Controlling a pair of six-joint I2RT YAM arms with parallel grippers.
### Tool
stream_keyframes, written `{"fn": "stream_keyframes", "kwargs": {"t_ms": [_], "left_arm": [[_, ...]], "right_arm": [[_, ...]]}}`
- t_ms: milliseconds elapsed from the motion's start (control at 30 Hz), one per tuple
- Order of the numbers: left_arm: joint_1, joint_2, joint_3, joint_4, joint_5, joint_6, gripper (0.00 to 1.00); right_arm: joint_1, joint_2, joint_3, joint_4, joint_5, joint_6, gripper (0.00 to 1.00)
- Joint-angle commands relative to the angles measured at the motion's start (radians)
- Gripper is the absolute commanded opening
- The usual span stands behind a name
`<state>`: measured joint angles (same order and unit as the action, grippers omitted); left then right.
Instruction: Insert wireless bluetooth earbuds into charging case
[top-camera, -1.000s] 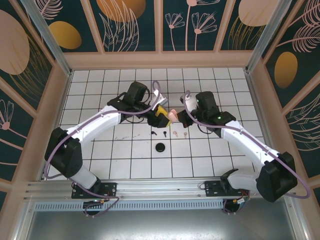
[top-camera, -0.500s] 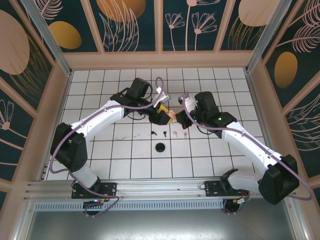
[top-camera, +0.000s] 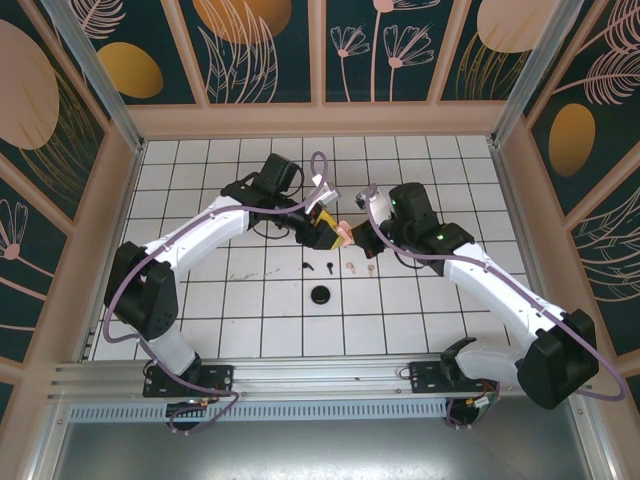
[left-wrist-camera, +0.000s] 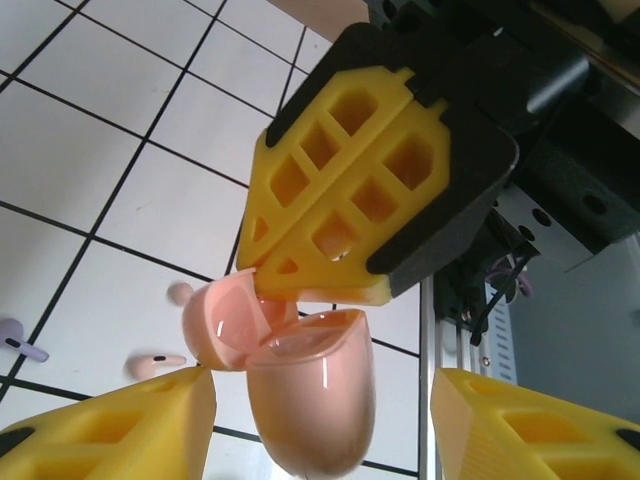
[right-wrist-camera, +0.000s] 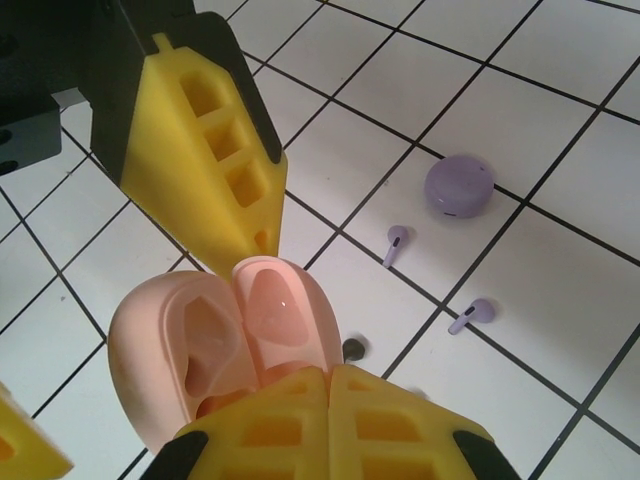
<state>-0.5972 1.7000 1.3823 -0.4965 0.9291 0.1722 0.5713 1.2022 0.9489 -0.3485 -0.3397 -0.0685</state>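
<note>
**A:** Wireless bluetooth earbuds (top-camera: 351, 267), where do they lie?

**B:** All loose on the white tiled table (top-camera: 200, 300). The black pair (top-camera: 327, 268) and the pink pair (top-camera: 370, 267) form a short row about midway between the left and right edges. The row runs parallel to the near edge, with black on the left. The two buds of each pair lie a little apart from each other.

**A:** And the pink charging case (right-wrist-camera: 200, 345)?

**B:** It is up off the table and hinged open, with the moulded hollows of both halves showing. It hangs just to the far side of the row.

**A:** What holds it?

**B:** The right gripper (right-wrist-camera: 330, 385). Its two yellow fingers are pressed almost together, pinching the case by its edge.

**A:** The left gripper (left-wrist-camera: 320, 400)?

**B:** It is spread wide, with one finger on each side of the case. One fingertip sits just beside the lid, and I cannot tell whether it touches.

**A:** Anything nearer the arms?

**B:** A round black case (top-camera: 321, 294) lies flat on the tiles, a little closer to the near edge than the row.
</note>
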Motion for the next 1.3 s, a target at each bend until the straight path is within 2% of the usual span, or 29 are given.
{"fn": "stream_keyframes", "kwargs": {"t_ms": [0,267,533,733,900,933,1000,1100,1167,1267], "left_arm": [[0.005,0.007,0.015,-0.031,0.06,0.04,0.59],[0.006,0.041,0.027,-0.028,0.073,0.036,0.56],[0.005,0.061,0.041,-0.012,0.075,0.022,0.46],[0.005,0.067,0.04,0.009,0.089,0.009,0.33],[0.005,0.067,0.027,0.034,0.096,-0.007,0.15],[0.006,0.064,0.021,0.046,0.094,-0.013,0.15],[0.006,0.054,0.002,0.087,0.08,-0.041,0.12],[0.008,0.02,-0.055,0.2,0.04,-0.107,0.07],[0.014,-0.026,-0.1,0.285,0.018,-0.155,0.04],[0.038,-0.09,-0.192,0.454,-0.016,-0.252,0.01]], "right_arm": [[0.006,-0.013,0.033,-0.001,0.007,-0.02,0.0],[0.006,-0.013,0.036,0.006,-0.01,-0.016,0.0],[0.007,-0.013,0.034,0.01,-0.018,-0.013,0.0],[0.007,-0.013,0.029,0.013,-0.013,-0.012,0.0],[0.006,-0.01,0.031,0.022,0.002,-0.003,0.0],[0.006,-0.011,0.034,0.025,0.008,0.004,0.05],[0.006,-0.018,0.036,0.031,0.03,0.022,0.24],[-0.004,-0.05,0.035,0.031,0.05,0.057,0.42],[-0.014,-0.084,0.026,0.027,0.065,0.088,0.52],[-0.019,-0.158,-0.007,0.02,0.102,0.16,0.57]]}}
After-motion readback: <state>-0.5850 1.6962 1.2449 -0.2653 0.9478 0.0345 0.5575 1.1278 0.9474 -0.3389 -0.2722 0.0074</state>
